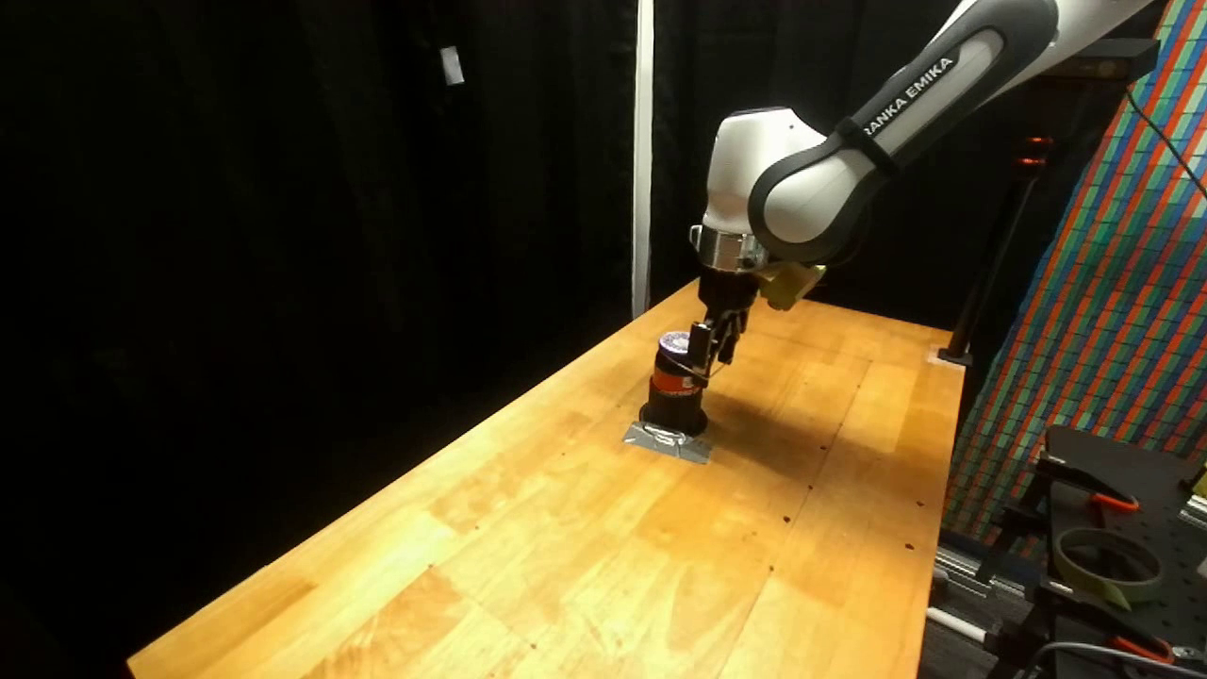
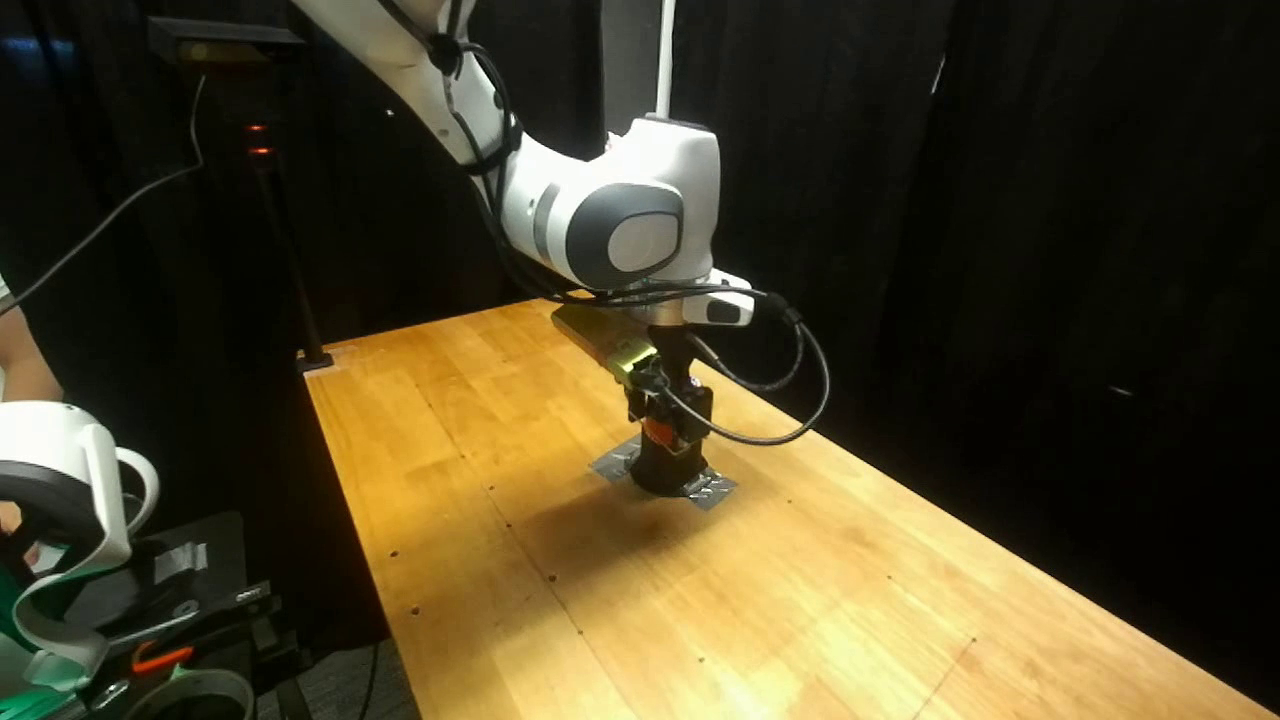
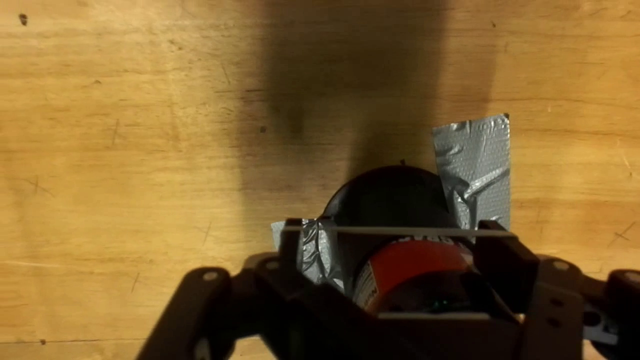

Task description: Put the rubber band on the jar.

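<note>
The jar (image 1: pixel 673 382) is dark with a red-orange label and a pale top. It stands upright; its label also shows in an exterior view (image 2: pixel 658 433) and in the wrist view (image 3: pixel 417 261). My gripper (image 1: pixel 714 366) is beside the jar's upper part, pointing down, also seen in the wrist view (image 3: pixel 392 232). Its fingers are wide apart. The thin pale rubber band (image 3: pixel 390 230) is stretched across both fingertips. In an exterior view the band (image 1: pixel 709 374) runs from the fingers to the jar's side. I cannot tell whether it goes all round the jar.
The jar stands in a black round base (image 3: pixel 392 195) held to the wooden table (image 1: pixel 603 556) by grey tape (image 3: pixel 477 167). A gripper cable (image 2: pixel 745 440) loops out beside the jar. A black post (image 1: pixel 981 264) stands at the table's far corner.
</note>
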### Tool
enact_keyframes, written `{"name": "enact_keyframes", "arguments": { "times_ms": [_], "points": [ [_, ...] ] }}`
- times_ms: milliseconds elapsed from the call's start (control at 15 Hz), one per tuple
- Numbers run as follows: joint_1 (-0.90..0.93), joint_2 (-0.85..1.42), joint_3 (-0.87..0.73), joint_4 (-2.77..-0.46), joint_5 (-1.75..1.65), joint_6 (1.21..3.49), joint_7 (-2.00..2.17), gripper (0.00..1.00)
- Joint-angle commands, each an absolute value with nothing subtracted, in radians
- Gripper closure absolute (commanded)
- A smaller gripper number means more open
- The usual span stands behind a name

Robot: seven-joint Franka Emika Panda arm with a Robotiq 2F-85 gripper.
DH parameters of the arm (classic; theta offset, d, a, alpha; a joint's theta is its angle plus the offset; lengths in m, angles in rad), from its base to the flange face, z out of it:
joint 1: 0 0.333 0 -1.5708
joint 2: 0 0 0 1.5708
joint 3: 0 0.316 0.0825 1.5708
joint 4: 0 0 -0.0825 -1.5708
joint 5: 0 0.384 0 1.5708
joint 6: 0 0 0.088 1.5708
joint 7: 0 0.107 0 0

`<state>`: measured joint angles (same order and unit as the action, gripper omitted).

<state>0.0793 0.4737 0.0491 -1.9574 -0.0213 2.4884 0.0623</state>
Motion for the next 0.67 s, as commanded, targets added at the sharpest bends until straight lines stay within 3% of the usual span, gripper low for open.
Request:
{"name": "enact_keyframes", "arguments": {
  "times_ms": [0,400,600],
  "points": [
    [0.056,0.355,0.058,-2.107,0.006,2.57,0.027,0.42],
    [-0.01,0.248,0.132,-2.323,0.151,2.939,-0.07,0.88],
    [-0.086,0.266,0.238,-2.4,0.269,3.167,-0.149,0.95]
  ]
}}
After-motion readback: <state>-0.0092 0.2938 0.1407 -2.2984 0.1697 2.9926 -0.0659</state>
